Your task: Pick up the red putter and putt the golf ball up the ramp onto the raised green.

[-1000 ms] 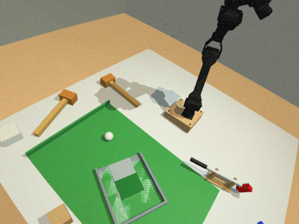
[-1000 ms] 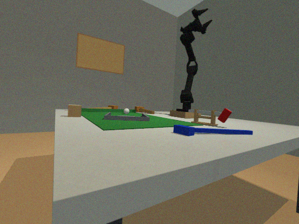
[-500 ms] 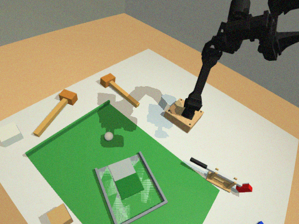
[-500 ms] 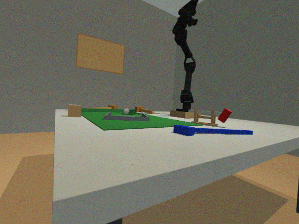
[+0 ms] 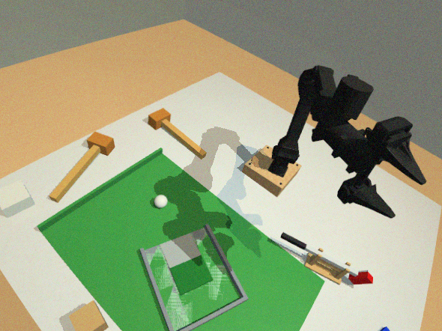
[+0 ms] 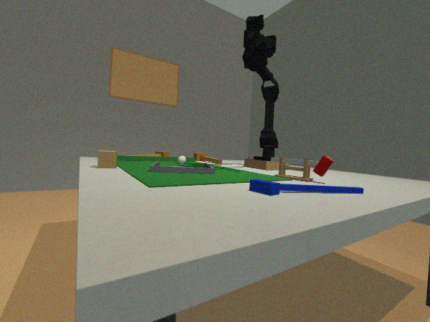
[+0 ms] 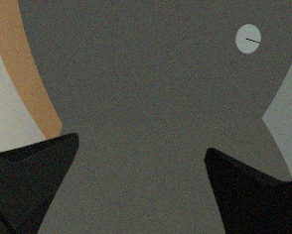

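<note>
Approach step judged: gripper (image 5: 408, 196) is held wide open and empty, high above the desk (image 5: 374, 232); descent to the red putter (image 5: 337, 267) on its rack is needed.

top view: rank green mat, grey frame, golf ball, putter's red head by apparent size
1. green mat
2. grey frame
3. putter's red head and golf ball: look alike in size, so unranked.

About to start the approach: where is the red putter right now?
In the top view the red putter lies across a small wooden rack on the white mat, just off the green's right edge, red head toward the near right corner, below the open gripper.
</note>
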Controlling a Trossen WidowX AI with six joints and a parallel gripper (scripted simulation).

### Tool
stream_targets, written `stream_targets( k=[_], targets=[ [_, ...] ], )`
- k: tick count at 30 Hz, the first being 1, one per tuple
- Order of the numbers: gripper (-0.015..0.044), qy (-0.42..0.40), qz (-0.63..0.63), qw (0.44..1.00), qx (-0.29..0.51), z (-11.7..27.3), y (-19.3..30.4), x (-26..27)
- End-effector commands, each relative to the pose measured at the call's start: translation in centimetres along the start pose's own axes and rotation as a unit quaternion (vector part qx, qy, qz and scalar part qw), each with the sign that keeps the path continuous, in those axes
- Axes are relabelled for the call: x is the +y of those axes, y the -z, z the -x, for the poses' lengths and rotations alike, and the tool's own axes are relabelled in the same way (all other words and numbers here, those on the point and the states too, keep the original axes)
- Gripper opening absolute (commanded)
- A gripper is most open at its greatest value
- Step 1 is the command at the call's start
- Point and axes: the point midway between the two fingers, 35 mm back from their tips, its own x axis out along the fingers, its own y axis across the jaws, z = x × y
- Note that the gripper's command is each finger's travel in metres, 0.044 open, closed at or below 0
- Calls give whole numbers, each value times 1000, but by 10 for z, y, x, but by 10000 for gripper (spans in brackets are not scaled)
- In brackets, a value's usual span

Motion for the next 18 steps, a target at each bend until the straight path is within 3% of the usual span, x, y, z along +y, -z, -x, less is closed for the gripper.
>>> stream_targets(
  k=[1,9,18],
  targets=[
    [440,-105,-93,989,41,-10,17,73],
    [440,-307,-229,915,128,8,26,209],
    [440,-526,-317,757,226,85,1,333]
  ],
)
